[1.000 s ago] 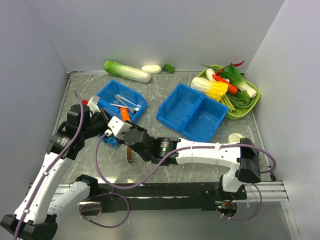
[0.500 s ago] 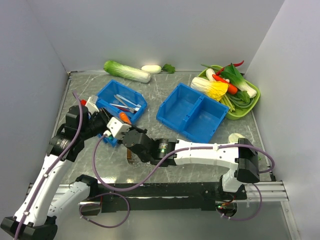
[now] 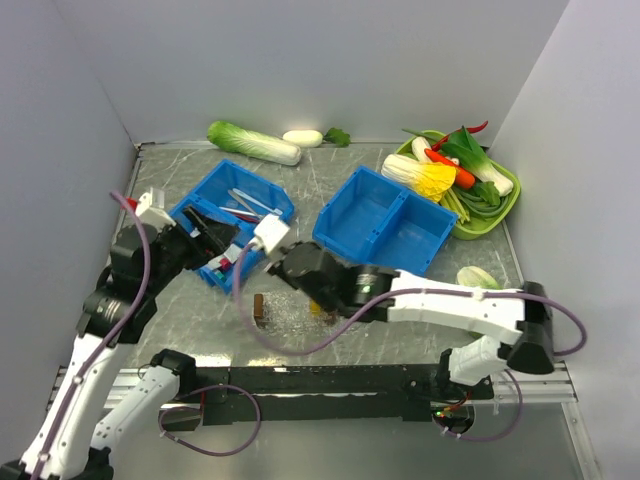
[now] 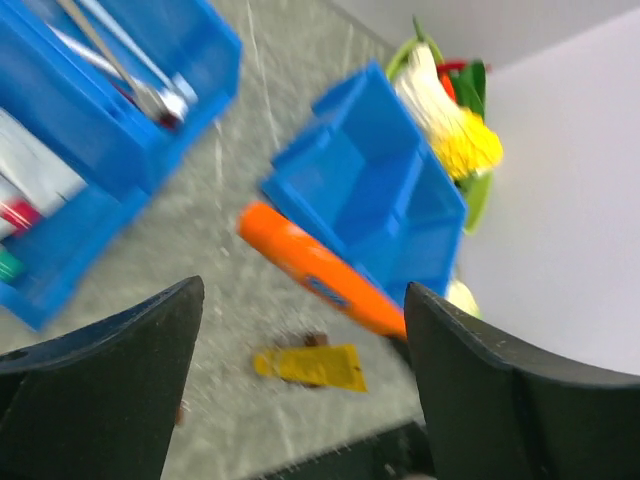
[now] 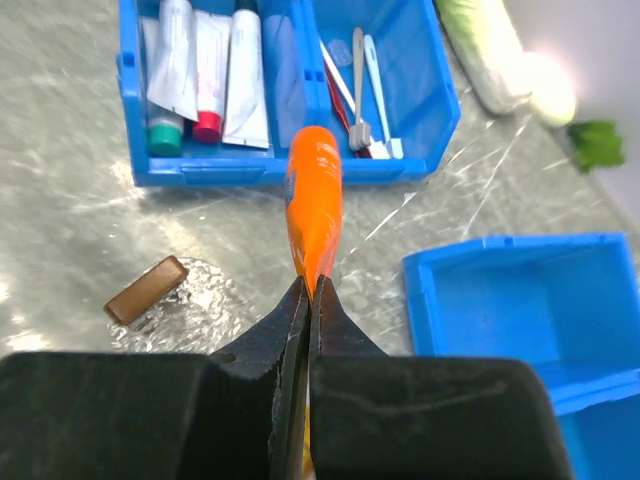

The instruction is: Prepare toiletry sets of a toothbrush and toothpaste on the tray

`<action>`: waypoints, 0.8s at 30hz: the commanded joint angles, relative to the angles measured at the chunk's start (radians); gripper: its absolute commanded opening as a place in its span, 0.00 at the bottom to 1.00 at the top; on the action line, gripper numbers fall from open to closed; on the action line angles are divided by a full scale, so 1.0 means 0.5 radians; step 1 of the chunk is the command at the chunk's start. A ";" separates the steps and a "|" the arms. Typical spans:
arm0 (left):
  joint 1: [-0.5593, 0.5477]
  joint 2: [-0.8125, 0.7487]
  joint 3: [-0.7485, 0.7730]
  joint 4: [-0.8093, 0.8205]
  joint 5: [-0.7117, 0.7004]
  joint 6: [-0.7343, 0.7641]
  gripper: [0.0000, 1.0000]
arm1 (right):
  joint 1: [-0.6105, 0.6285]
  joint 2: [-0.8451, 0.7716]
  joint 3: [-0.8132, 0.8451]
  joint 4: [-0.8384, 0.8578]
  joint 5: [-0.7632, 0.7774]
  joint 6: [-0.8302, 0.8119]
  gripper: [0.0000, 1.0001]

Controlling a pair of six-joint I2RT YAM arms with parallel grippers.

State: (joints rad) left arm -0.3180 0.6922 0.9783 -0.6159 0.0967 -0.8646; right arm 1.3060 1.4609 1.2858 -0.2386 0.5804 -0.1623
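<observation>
My right gripper (image 5: 308, 290) is shut on the flat end of an orange toothpaste tube (image 5: 314, 195), held in the air in front of the blue bin (image 5: 290, 170). In that bin lie pale toothbrushes (image 5: 358, 85) and several more toothpaste tubes (image 5: 200, 70). My left gripper (image 4: 300, 290) is open with nothing in it, left of the tube (image 4: 320, 272). The clear tray (image 3: 290, 320) sits below, bearing a yellow tube (image 4: 310, 366) and a brown block (image 5: 147, 289). From above, the left gripper (image 3: 215, 245) is over the bin and the right gripper (image 3: 268, 262) just right of it.
A two-compartment blue bin (image 3: 385, 220) stands in the middle. At the back right is a green tray (image 3: 505, 205) of vegetables. A cabbage (image 3: 252, 142) and a white piece (image 3: 302, 138) lie along the back wall. A pale round item (image 3: 478, 277) is near the right arm.
My left gripper opened, let go of the orange tube and drew back to the left. The right gripper shut on the tube and now carries it.
</observation>
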 commanded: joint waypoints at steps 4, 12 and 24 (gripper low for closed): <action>-0.011 -0.176 -0.223 0.431 -0.120 0.667 0.87 | -0.357 -0.430 0.018 -0.326 -0.728 0.444 0.00; -0.278 -0.074 -0.257 0.722 0.227 1.192 0.87 | -0.706 -0.541 0.165 -0.728 -1.286 0.570 0.00; -0.889 0.085 -0.315 0.885 0.475 1.882 0.92 | -0.842 -0.458 0.306 -0.955 -1.786 0.650 0.00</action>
State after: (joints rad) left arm -0.7090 0.6983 0.8062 -0.2260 0.2726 -0.0563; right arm 0.8986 1.2266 1.3674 -0.7029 -0.1963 0.1345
